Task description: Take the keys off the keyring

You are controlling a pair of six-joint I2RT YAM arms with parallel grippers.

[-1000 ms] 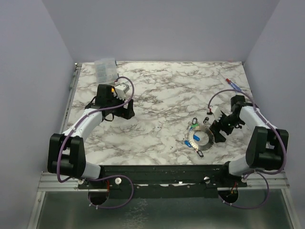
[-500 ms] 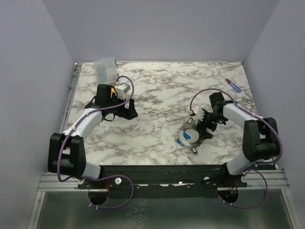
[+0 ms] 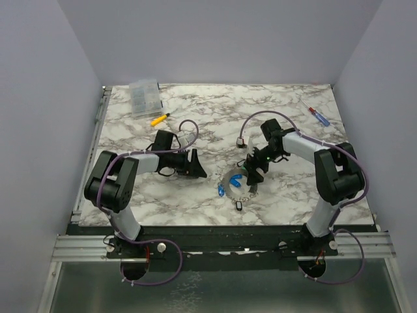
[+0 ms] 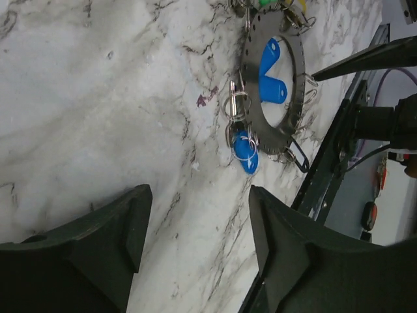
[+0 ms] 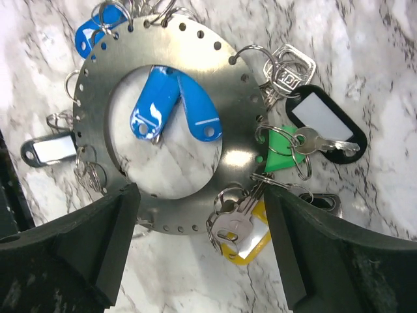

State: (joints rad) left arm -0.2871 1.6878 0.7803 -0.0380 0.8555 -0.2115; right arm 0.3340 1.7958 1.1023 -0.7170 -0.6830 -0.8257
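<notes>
- The large flat grey metal keyring (image 3: 229, 177) (image 5: 215, 85) (image 4: 250, 78) lay flat on the white marble-patterned table (image 3: 189, 202), towards its front edge. Small keys (image 5: 156, 107) with blue, green, yellow and black plastic tags hung from its rim holes.
- The right gripper (image 3: 251, 171) (image 5: 201, 195) hung over the ring with its fingers spread to either side and nothing pinched.
- The left gripper (image 3: 199, 171) (image 4: 195, 202), likewise spread and empty, pointed at the ring from its left, apart from it.
- Farther back lay a yellow-handled screwdriver (image 3: 158, 119), a clear plastic box (image 3: 144, 96) and a red-and-blue screwdriver (image 3: 318, 115).

Left claw (image 3: 199, 172) and right claw (image 3: 250, 172) both point inward, low, jaws spread apart.
</notes>
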